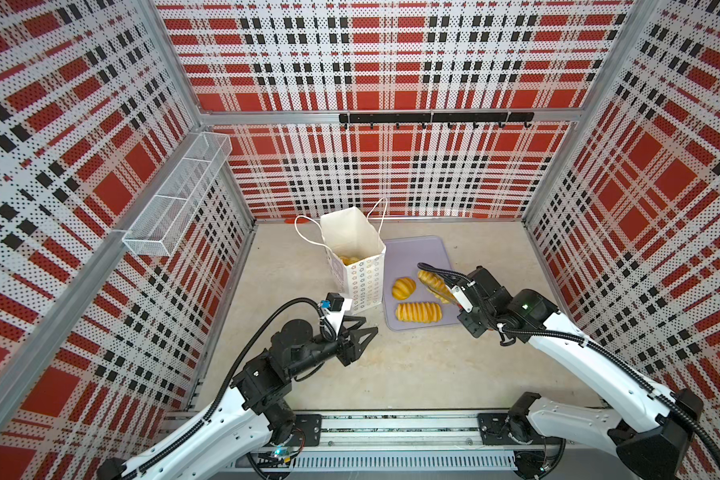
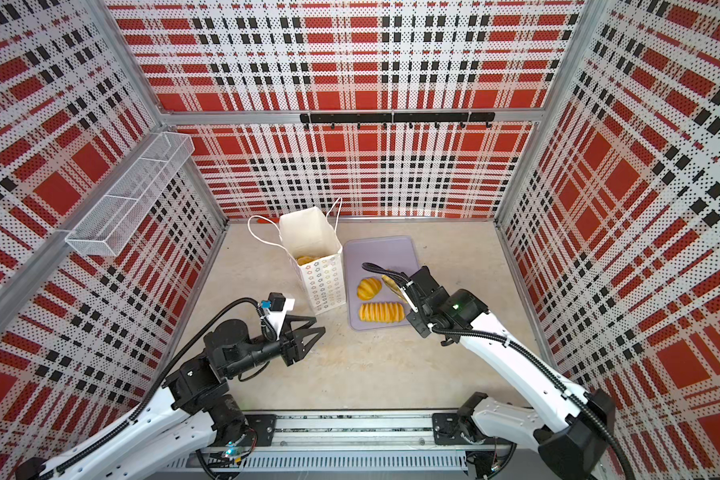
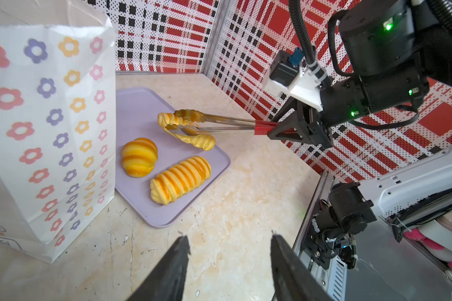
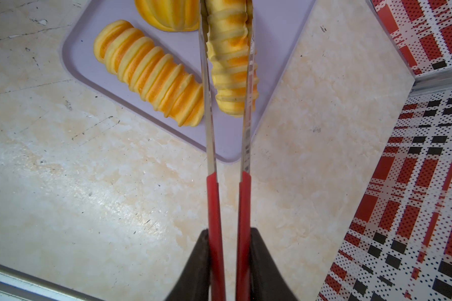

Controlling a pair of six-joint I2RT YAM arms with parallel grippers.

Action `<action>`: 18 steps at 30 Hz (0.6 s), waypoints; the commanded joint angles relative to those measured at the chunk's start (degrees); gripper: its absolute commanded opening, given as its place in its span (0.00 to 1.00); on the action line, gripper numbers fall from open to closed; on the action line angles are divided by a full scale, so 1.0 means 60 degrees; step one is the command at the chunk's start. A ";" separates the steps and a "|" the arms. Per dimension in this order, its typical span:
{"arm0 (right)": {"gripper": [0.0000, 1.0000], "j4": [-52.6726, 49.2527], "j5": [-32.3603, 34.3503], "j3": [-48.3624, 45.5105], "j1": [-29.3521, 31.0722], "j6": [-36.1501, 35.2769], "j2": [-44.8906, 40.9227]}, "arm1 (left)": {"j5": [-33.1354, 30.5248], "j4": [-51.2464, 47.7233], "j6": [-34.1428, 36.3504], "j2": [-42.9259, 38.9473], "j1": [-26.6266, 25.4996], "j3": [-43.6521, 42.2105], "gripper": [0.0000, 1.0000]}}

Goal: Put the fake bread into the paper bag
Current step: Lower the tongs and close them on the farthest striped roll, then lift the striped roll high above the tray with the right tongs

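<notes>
One tall paper bag (image 1: 356,266) stands open just left of the flat lilac tray (image 1: 416,253). It is thin white paper with a flower print and cord handles, and some bread (image 1: 348,260) lies inside. The bag looks light enough to tip, so the load should rise well clear of the rim before it moves left.

The left gripper (image 1: 371,324) hovers half open and empty by the bag's near corner, well placed to steady it. The right gripper (image 3: 282,127) is squeezed onto the red handles of the metal tongs (image 3: 227,125). The tong tips pinch a ridged pastry (image 3: 185,130) over the tray's right side. The pastry bends at the pinch, so it is probably soft, and a steady squeeze suits it.

A long ridged loaf (image 3: 180,179) and a round ribbed bun (image 3: 139,157), both glossy, wait on the tray.
</notes>
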 commanded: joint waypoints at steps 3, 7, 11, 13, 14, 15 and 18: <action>0.25 -0.0031 0.0039 0.0789 -0.0078 0.0311 -0.0623 | -0.0190 0.0045 0.0109 -0.0343 0.0354 0.0024 0.55; 0.25 -0.0018 -0.0242 0.1354 -0.0078 0.0578 -0.1072 | 0.0034 0.0183 0.0087 -0.0668 0.1110 -0.0027 0.55; 0.25 0.0018 -0.0493 0.1909 -0.0080 0.0868 -0.1452 | 0.0174 0.0286 0.0060 -0.0923 0.1801 -0.0063 0.54; 0.25 0.0052 -0.0632 0.2227 -0.0079 0.0998 -0.1629 | 0.0157 0.0313 0.0040 -0.1026 0.2100 -0.0078 0.54; 0.25 0.0082 -0.0701 0.2333 -0.0081 0.1046 -0.1704 | 0.0118 0.0295 0.0043 -0.1079 0.2208 -0.0078 0.55; 0.24 0.0140 -0.0761 0.2476 -0.0086 0.1115 -0.1789 | 0.0071 0.0287 0.0025 -0.1138 0.2357 -0.0078 0.54; 0.24 0.0363 -0.1098 0.2757 -0.0079 0.1276 -0.2051 | 0.0001 0.0308 0.0000 -0.1278 0.2808 -0.0092 0.55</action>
